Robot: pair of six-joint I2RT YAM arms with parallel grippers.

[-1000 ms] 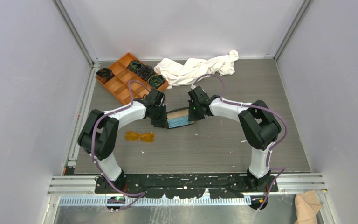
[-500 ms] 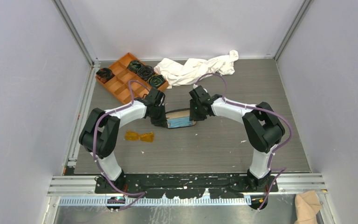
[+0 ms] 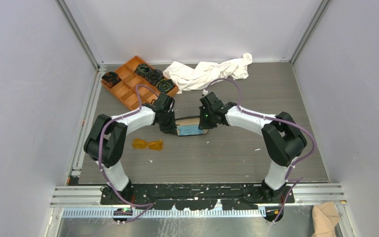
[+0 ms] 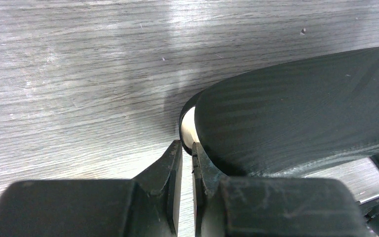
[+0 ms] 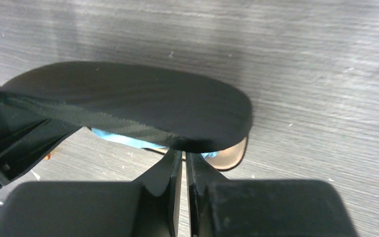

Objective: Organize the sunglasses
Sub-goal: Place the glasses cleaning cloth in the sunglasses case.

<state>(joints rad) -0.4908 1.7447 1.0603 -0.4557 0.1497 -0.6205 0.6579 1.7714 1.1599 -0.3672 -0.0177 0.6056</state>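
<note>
The sunglasses (image 3: 147,144), amber and folded flat, lie on the table in front of my left arm, apart from both grippers. The black case (image 3: 191,120) sits mid-table, part open, with a light blue cloth (image 3: 190,130) inside. My left gripper (image 3: 170,127) is at the case's left end. Its nearly closed tips (image 4: 187,147) pinch the lower shell's rim beside the beige lining (image 4: 188,129). My right gripper (image 3: 205,121) is at the right end, its tips (image 5: 184,154) closed on the edge of the raised lid (image 5: 128,106), with the blue cloth (image 5: 123,139) underneath.
An orange compartment tray (image 3: 124,92) holding black coiled items stands at the back left. A crumpled white cloth (image 3: 207,71) lies along the back wall. A beige rag (image 3: 325,217) rests off the table at the bottom right.
My right jaws opened and then closed again at the lid's edge, and the right elbow swung outward to the right. My left jaws narrowed onto the rim. The sunglasses stayed put.
</note>
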